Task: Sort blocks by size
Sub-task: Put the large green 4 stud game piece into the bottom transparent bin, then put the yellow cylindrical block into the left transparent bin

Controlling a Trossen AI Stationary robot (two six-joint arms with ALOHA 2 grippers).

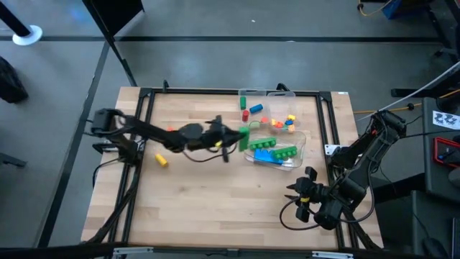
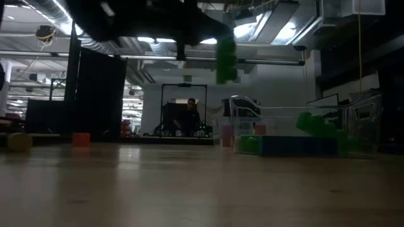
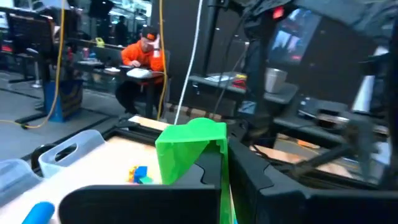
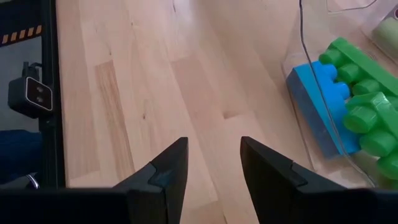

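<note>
open table, clear tray blocking right

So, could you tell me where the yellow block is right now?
In the high view, the yellow block lies alone on the table's left side, below the left arm.

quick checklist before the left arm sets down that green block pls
1. Grip: the left gripper is shut on the green block, which the low view shows lifted clear of the table. ok.
2. Block pose in the fingers: tilted or square. cannot tell.
3. Drop zone: bare wood lies beside the clear tray; the yellow block and the orange block lie farther out on the left. ok.
4. Right gripper: open, empty, over bare wood at the table's near right, away from the left arm. ok.
5. Tray contents: the blue block and the green bars are inside the tray, nothing hanging over its wall. ok.
</note>
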